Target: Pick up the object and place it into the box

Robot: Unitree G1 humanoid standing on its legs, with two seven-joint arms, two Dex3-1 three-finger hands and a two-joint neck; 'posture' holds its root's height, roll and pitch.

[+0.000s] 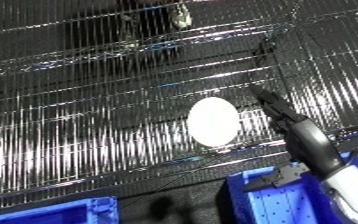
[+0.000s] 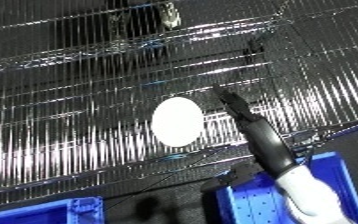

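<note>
On the wire shelf (image 1: 87, 135), a white egg (image 1: 214, 121) lies.
Right hand (image 2: 251, 125) reaches beside it, fingers straight, holding nothing, above a blue bin (image 1: 264, 197).

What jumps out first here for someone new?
The white oval object lying mid-frame on the shiny wire shelf stands out first. Just to its right, the right robot hand reaches up from the lower right with straight fingers, close beside the object; contact can't be confirmed. Blue bins sit along the bottom edge.
</note>
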